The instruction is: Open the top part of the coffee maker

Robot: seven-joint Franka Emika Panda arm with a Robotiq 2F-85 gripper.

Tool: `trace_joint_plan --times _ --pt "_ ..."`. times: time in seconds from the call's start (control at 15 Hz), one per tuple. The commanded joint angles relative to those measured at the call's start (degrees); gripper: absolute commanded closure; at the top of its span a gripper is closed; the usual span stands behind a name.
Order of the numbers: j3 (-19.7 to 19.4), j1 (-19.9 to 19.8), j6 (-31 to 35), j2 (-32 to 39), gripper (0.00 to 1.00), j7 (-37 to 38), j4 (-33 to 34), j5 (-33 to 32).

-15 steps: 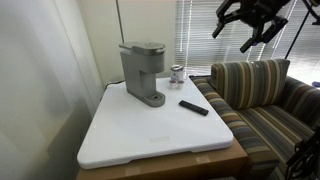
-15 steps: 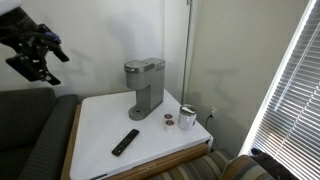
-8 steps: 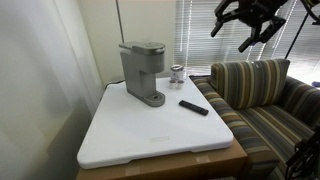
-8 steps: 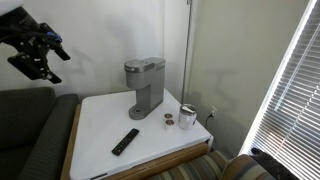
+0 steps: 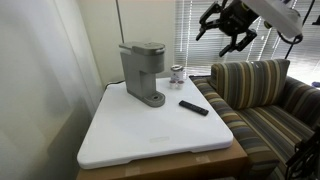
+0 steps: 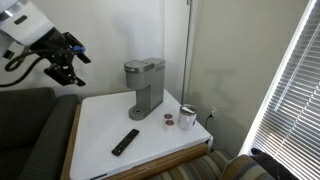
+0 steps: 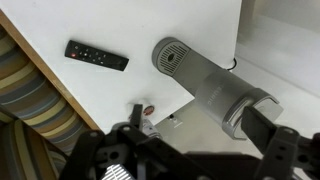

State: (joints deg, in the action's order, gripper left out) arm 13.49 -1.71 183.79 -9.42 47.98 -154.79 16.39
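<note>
A white table (image 5: 150,140) is seen, and the coffee maker (image 5: 143,75) is stood near its back edge, by the wall. The top part (image 5: 143,48) is seen shut, flat on the machine. The gripper (image 5: 228,35) is held high in the air, well apart from the machine, with its fingers spread wide and nothing in them. It should be brought down slowly to the front edge of the top part, and the lid lifted gently so the slim machine is not tipped. The black remote (image 5: 194,107) and the small can (image 5: 177,74) should be left alone
</note>
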Motion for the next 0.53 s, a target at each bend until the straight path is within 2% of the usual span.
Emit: trace_joint_plan --times 0.0,0.13,0.2,0.33,0.4,0.47 --pt "-1.0 -1.3 3.7 11.2 0.0 -0.2 8.2 -0.5" --pt "-1.5 -1.0 3.0 15.3 0.0 -0.2 12.5 -0.4" --pt "-4.2 1.9 2.2 16.6 0.0 -2.1 14.5 1.9" --pt "-4.4 2.7 0.2 18.8 0.0 -1.6 18.2 3.1" --pt "-1.7 -0.1 -0.1 19.6 0.0 -0.1 19.4 1.6" --pt "-1.8 -0.1 -0.2 20.2 0.11 0.0 20.3 1.6"
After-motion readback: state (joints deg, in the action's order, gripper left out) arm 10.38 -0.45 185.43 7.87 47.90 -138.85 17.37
